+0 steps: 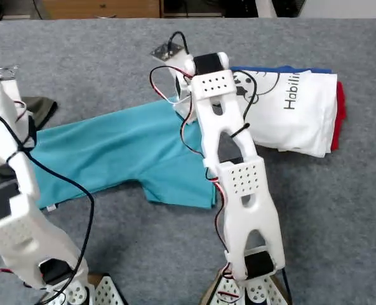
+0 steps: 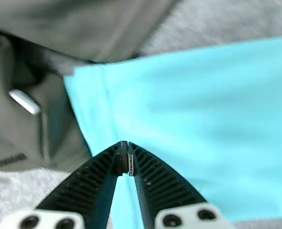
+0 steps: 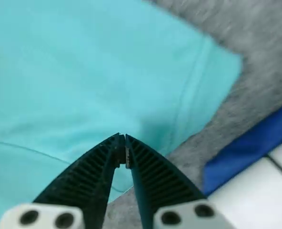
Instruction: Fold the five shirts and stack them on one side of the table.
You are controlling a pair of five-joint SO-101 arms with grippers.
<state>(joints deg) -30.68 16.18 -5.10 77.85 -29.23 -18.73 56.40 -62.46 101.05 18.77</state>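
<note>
Shirt (image 1: pixel 124 152) of smooth teal cloth lies spread on fuzzy table (image 1: pixel 340 222).

A light brown wooden furniture panel (image 1: pixel 99 7) stands in the background at the far side, with a dark shadowed recess (image 1: pixel 201 6) just beside it.

grey table (image 1: pixel 340 210) | teal shirt (image 1: pixel 118 149) – spread | folded stack (image 1: pixel 296 127) | olive shirt (image 1: pixel 42 108)

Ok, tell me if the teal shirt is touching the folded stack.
Apart. The right wrist view shows a strip of bare grey table between the teal shirt and the blue shirt in the stack.
</note>
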